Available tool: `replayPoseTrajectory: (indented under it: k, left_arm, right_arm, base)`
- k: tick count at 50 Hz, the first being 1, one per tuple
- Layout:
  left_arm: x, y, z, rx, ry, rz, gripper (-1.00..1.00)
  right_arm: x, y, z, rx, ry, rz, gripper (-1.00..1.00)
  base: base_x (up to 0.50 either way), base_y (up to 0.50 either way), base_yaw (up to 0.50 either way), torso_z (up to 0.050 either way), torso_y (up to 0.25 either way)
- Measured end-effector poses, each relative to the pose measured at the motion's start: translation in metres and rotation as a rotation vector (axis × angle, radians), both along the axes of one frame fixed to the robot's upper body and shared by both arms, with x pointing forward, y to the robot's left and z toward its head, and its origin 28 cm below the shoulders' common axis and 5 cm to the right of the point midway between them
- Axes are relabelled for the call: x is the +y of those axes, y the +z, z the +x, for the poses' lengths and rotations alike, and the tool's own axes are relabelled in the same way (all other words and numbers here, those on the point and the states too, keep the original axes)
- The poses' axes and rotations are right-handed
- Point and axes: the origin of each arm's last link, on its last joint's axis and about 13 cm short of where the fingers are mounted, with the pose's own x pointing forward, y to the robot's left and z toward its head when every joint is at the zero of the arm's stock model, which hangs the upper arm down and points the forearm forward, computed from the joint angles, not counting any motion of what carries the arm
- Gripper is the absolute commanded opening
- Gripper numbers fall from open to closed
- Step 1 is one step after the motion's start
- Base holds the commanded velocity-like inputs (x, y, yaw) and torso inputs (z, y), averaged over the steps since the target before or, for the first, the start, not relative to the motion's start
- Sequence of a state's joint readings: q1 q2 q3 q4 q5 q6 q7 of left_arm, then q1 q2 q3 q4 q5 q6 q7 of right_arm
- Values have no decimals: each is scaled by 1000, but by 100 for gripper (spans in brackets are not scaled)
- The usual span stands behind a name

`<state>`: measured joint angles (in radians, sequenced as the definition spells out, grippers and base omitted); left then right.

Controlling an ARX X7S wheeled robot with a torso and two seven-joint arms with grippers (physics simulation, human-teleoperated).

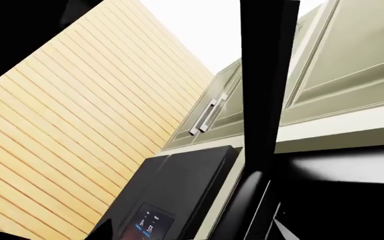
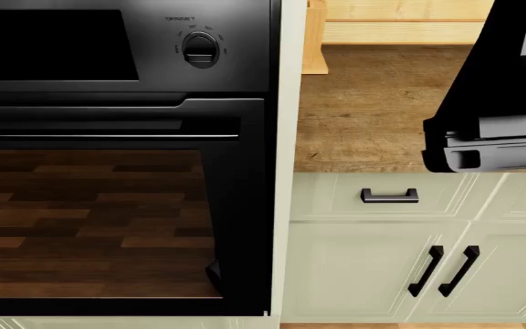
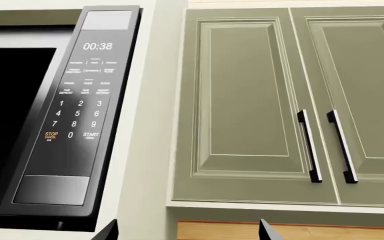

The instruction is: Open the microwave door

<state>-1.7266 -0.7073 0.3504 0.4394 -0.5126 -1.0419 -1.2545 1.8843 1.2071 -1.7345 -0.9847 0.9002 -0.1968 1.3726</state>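
The right claw [image 3: 188, 231], fingertips spread and empty, faces the microwave [image 3: 58, 115] keypad, approaching its door; the left claw's state cannot be told.

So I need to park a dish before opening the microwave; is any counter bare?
Yes: the wooden counter is bare between the oven and the robot arm. Only the wooden block crowds the back corner.

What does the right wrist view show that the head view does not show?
Only the right wrist view shows the black microwave keypad panel reading 00:38 and two tall olive-green upper cabinet doors with black bar handles. Only the head view shows the black built-in oven with its round knob, the brown wooden countertop and the cream lower cabinets. Both show cabinet doors with paired black handles.
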Motion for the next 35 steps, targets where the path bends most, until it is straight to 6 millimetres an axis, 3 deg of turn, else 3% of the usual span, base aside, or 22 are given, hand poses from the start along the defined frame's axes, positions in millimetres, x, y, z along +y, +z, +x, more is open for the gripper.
replayPoseTrajectory:
  k: [35]
  left_arm:
    - [73,5,-8,217,178,-44,100]
  right_arm:
    - [4,2,1,-3,14,-7,100]
  base:
    - [0,0,0,0,0]
